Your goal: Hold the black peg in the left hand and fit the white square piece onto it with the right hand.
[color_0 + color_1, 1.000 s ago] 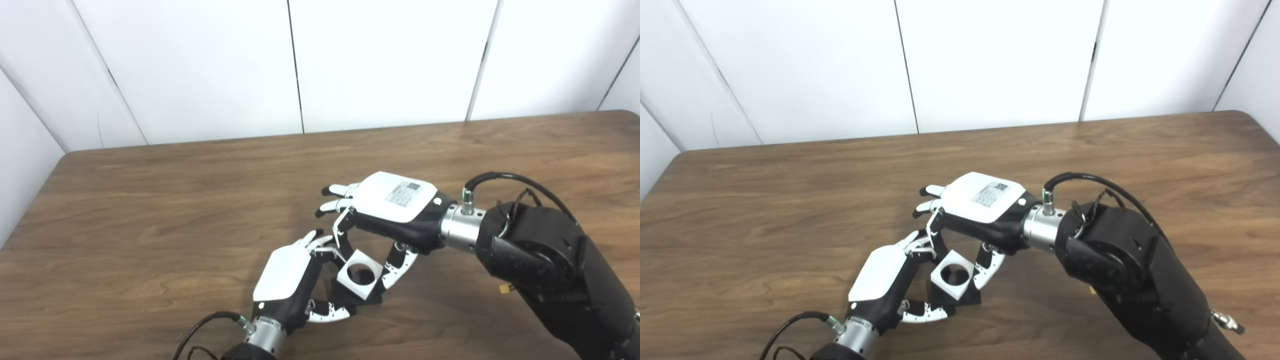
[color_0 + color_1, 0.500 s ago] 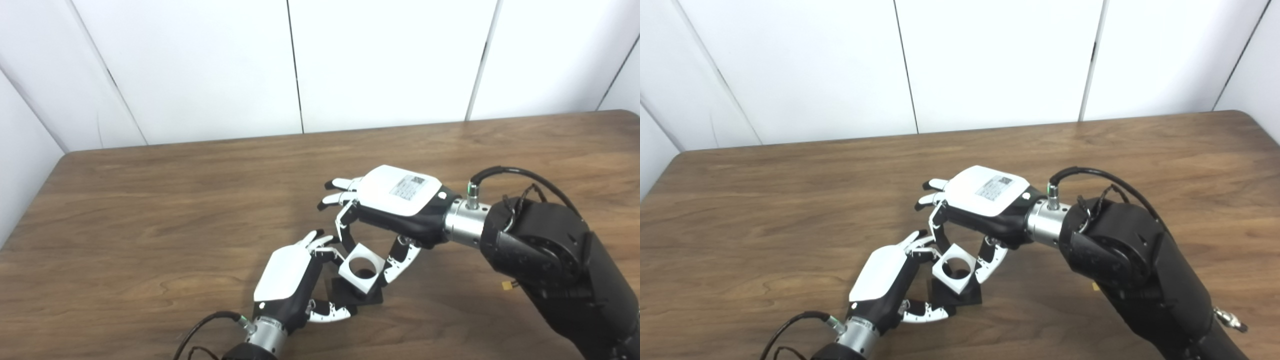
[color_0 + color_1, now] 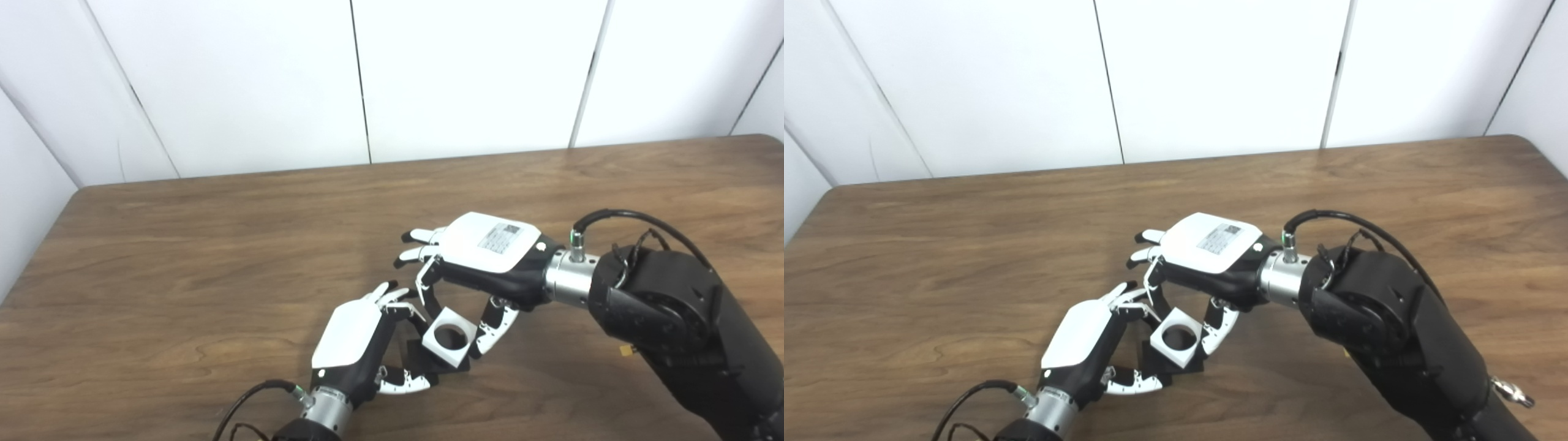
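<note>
My left hand (image 3: 355, 340) sits at the bottom centre, its fingers and thumb closed around the black peg piece (image 3: 422, 361), whose square base lies low over the table. The white square piece (image 3: 451, 337) with a round hole sits right above that base, pinched between the thumb and fingers of my right hand (image 3: 487, 254), which reaches in from the right. In the right eye view the white piece (image 3: 1178, 342) covers the peg itself, so the peg's post is hidden under it. Two right fingers stick out free to the left.
The brown wooden table (image 3: 214, 245) stretches around both hands, with white wall panels (image 3: 367, 79) behind its far edge. A small yellow tag (image 3: 626, 351) hangs beneath my right forearm.
My right hand rose slightly with the white piece, then came back down and a little to the right. The left hand has stayed put.
</note>
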Motion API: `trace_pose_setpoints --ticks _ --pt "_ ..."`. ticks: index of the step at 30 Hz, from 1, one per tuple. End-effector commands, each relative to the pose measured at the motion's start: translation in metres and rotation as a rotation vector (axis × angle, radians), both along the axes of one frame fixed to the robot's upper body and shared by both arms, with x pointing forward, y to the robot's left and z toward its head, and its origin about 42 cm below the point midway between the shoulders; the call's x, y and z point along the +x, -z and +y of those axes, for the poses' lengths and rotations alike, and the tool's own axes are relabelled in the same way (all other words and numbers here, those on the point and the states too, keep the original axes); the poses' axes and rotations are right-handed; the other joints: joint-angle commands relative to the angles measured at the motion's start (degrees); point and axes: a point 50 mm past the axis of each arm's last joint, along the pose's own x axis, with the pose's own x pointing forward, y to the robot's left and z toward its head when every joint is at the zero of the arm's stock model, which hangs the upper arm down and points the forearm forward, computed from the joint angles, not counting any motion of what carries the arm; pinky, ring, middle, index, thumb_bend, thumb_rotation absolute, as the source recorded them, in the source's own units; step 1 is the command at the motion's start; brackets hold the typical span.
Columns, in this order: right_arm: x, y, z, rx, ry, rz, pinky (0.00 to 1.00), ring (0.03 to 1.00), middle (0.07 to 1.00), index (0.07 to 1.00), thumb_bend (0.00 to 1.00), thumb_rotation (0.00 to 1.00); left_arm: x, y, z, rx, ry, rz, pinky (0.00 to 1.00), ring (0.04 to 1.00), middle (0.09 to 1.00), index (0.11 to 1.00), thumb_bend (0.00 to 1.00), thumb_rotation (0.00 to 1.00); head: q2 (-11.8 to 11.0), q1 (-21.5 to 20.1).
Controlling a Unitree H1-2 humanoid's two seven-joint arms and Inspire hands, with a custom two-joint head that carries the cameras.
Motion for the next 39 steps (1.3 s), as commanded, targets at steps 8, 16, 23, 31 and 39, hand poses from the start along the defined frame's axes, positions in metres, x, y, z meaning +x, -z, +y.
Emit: trace_pose_setpoints --ticks 8,16,23,31,39 --pt "0.0027 -0.0082 0.0042 0.009 -0.020 -0.067 0.92 0.975 0.898 0.491 0.53 0.14 0.0077 -0.0095 -0.0012 -0.012 0.005 -0.060 0.92 0.952 0.865 0.482 0.51 0.07 -0.33 0.02" --pt "0.0035 -0.0088 0.0046 0.014 -0.018 -0.065 0.92 0.982 0.903 0.492 0.53 0.15 0.0073 -0.0115 -0.0037 -0.010 0.005 -0.063 0.92 0.953 0.863 0.482 0.51 0.07 -0.22 0.17" --pt "0.0036 -0.0077 0.0036 0.012 -0.017 -0.064 0.92 0.982 0.902 0.492 0.53 0.15 0.0060 -0.0122 -0.0046 -0.012 0.009 -0.069 0.91 0.950 0.861 0.481 0.51 0.07 -0.24 0.21" --pt "0.0040 -0.0074 0.0035 0.024 -0.017 -0.065 0.92 0.979 0.901 0.491 0.53 0.15 0.0045 -0.0136 -0.0053 -0.021 0.008 -0.065 0.92 0.955 0.862 0.481 0.51 0.07 -0.20 0.15" --pt "0.0054 -0.0066 0.0008 0.022 -0.009 -0.061 0.92 0.975 0.896 0.491 0.53 0.14 0.0021 -0.0154 -0.0065 -0.019 0.014 -0.068 0.93 0.954 0.861 0.481 0.51 0.07 -0.02 0.31"
